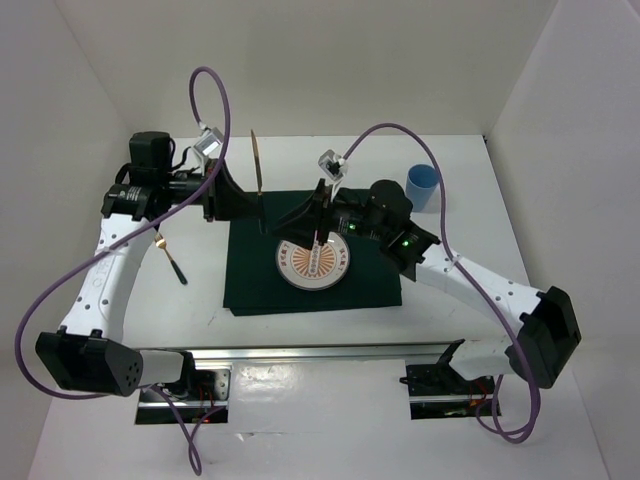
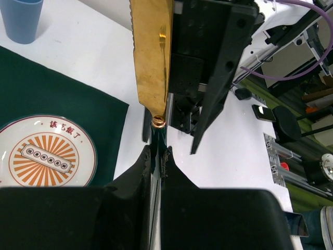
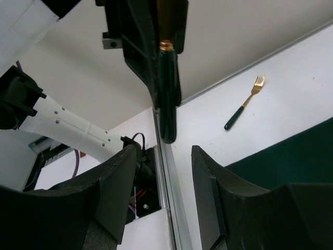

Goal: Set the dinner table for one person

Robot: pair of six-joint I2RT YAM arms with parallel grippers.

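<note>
My left gripper (image 1: 259,206) is shut on a knife, pinching the top of its dark green handle (image 2: 157,148); the gold blade (image 2: 152,57) stands up beyond the fingertips. The knife (image 1: 257,165) hangs upright over the back left edge of the dark green cloth (image 1: 250,280). My right gripper (image 3: 164,177) is open, and the handle's lower end (image 3: 167,104) hangs just ahead of its jaws, apart from both pads. A patterned white plate (image 1: 313,262) lies on the cloth. A gold fork with a green handle (image 1: 172,258) rests on the white dinner table (image 1: 330,430).
A blue cup (image 1: 422,187) stands at the back right of the cloth. An aluminium rail (image 1: 300,352) runs along the near side between the arm bases. White walls close in the table on three sides.
</note>
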